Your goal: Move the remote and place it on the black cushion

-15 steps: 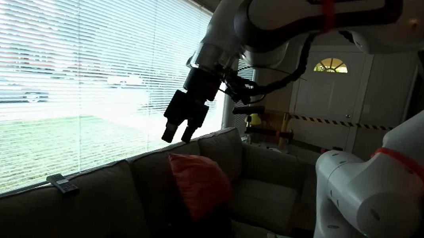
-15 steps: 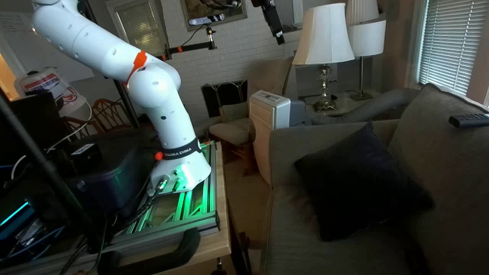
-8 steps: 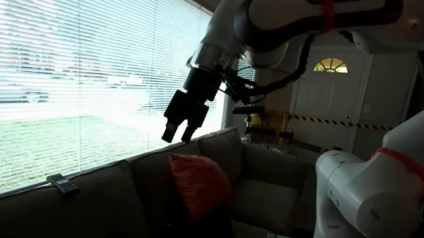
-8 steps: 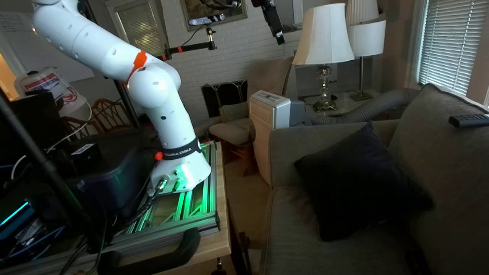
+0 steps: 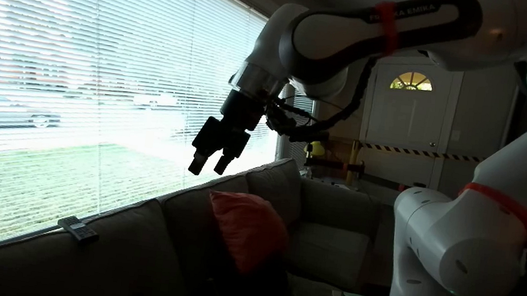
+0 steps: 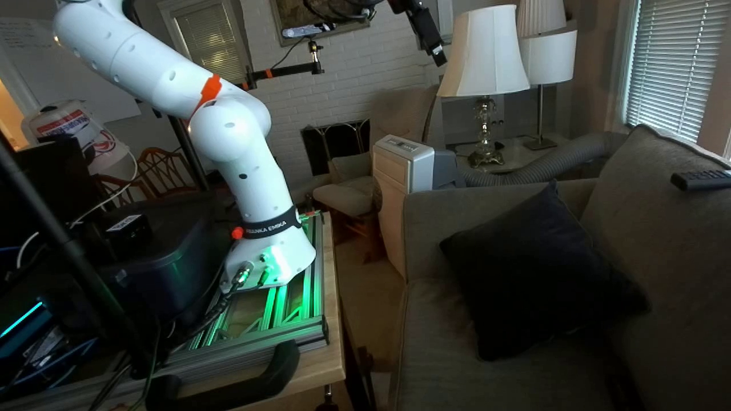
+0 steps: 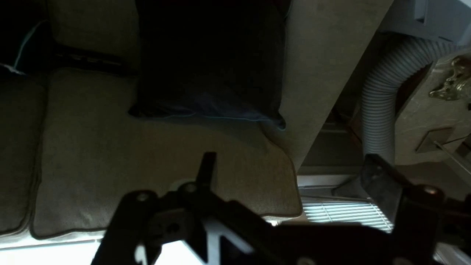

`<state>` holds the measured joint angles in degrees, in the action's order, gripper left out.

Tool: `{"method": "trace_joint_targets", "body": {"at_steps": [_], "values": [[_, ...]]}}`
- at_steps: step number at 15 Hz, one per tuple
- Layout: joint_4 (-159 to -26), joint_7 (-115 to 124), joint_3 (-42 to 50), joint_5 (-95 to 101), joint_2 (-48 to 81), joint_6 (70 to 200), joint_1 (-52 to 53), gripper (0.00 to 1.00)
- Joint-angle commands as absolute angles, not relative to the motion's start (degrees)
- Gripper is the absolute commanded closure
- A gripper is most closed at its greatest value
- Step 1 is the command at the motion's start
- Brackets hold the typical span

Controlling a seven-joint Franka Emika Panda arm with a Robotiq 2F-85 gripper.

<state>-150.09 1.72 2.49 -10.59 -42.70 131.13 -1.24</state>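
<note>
Remote: lies aslant across the top edge of the sofa backrest, close by the window blinds; visible in both exterior views, not made out in the wrist cam.
Hand: hangs above the sofa w/ fingers spread apart, nothing btwn them, well apart from the remote.
Remote pickup: prob. the step in hand is the reach, grasp not yet made; best to align the fingers across the slim width, come down from above & pinch near mid-length.
Sofa padding: likely soft, so a hard press could sink or tip the remote, & a nudge toward the blinds could drop it behind; close gently, lift straight up before any swing.
Black throw cushion: the target leans by the armrest, face sloping; remote should go down low & flat, w/ release only once it settles, or it may slide.
Storage tub: dark plastic, near the Franka Panda arm; contents hidden. Small black box w/ white label sits on or just behind its top, unclear which.
White plastic container: red-and-blue label; contents can't be told.
</note>
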Motion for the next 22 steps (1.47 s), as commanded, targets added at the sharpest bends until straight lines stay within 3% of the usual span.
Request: {"method": "trace_joint_targets", "body": {"at_steps": [1,12,17,22], "values": [[-152.04,-1.99,3.75,-8.96,-37.58,141.29,-1.51,0.0],[-142.49,-3.01,6.28,-4.15,-6.27,172.04,-4.57,0.0],[-129.95,3.97,7.24,3.33,7.42,173.78,-8.45,0.0],[-114.67,21.38,15.25,14.38,17.86,166.28,-3.65,0.0]]}}
